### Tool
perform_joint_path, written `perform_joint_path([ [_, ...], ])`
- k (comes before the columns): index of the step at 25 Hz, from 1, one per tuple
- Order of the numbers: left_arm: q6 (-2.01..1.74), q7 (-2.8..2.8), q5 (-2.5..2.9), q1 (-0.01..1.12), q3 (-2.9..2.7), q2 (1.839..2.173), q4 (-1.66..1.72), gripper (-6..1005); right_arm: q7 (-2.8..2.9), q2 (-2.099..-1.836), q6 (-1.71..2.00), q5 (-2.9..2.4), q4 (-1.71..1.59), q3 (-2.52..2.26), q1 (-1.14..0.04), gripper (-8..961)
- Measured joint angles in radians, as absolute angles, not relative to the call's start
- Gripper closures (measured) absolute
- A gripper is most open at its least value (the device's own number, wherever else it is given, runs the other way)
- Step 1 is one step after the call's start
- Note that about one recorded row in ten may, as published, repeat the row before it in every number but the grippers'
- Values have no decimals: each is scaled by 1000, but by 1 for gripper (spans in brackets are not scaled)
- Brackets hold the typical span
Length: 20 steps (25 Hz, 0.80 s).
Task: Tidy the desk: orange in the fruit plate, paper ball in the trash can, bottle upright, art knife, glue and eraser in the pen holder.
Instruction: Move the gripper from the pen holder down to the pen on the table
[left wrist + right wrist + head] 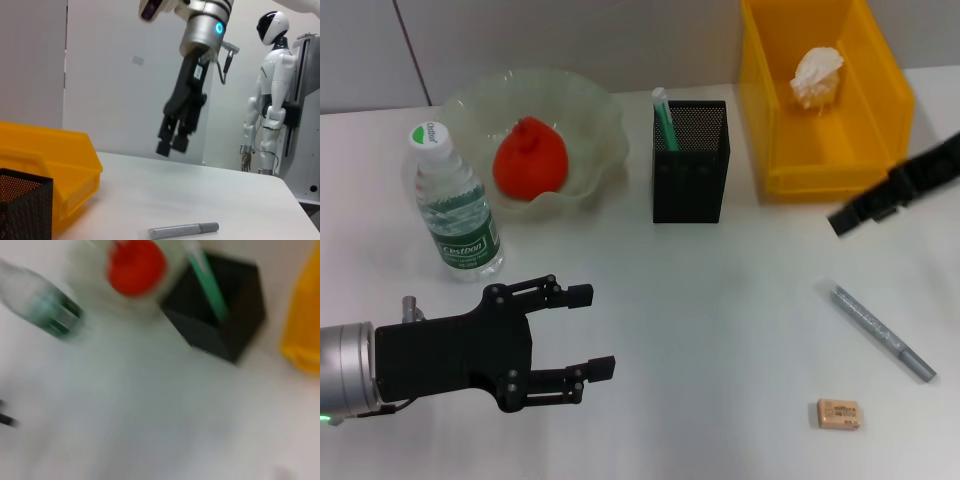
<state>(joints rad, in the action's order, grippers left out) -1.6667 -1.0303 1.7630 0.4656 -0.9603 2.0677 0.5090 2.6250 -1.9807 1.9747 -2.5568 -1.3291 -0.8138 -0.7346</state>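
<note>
- Near the front left of the desk (650,330), the left claw (590,330) hangs with its fingers spread wide and nothing between them.
- Just behind that claw stands the bottle (455,205), upright, cap on; its green label reads "Cestbon" in white, and the cap carries small lettering too fine to read.
- Behind the claw and a little to its right sits the plate (595,125), with the orange (530,160) inside it.
- Farther right of the left claw stands the holder (690,165), upright, with a green-and-white stick (665,120) leaning in its left corner.
- Right claw (850,215) hovers above the desk at the far right, just in front of the bin (825,170); in the left wrist view its fingers (170,142) look close together with nothing held.
- Behind the right claw, the paper ball (817,75) lies inside the bin.
- Nearer the robot than the right claw, a grey pen (883,332) lies flat on the desk at a slant; any print on it cannot be read.
- Nearer still, well apart from both claws, the eraser (839,414) lies flat, its dark printed marks too small to make out.
</note>
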Motion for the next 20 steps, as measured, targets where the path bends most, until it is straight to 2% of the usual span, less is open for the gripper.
perform_joint_path([
  [4, -1666, -1034, 1763, 465, -960, 2068, 510, 201, 2656, -1987, 1977, -2672, -1280, -875, -762, 258],
  [7, -1666, -1036, 1762, 465, -960, 2068, 511, 201, 2669, -2001, 1958, -2737, -1250, -927, -772, 259],
  [8, -1666, -1037, 1761, 465, -960, 2068, 511, 201, 2671, -2018, 1942, -2789, -1224, -956, -782, 259],
  [10, -1666, -1037, 1761, 465, -960, 2068, 511, 201, 2671, -2025, 1933, -2812, -1213, -967, -786, 259],
  [13, -1665, -1038, 1760, 466, -960, 2068, 510, 201, 2670, -2060, 1893, -2884, -1196, -1005, -794, 259],
  [20, -1664, -1038, 1757, 466, -959, 2068, 509, 201, 2670, -2073, 1829, -2906, -1168, -1075, -793, 259],
])
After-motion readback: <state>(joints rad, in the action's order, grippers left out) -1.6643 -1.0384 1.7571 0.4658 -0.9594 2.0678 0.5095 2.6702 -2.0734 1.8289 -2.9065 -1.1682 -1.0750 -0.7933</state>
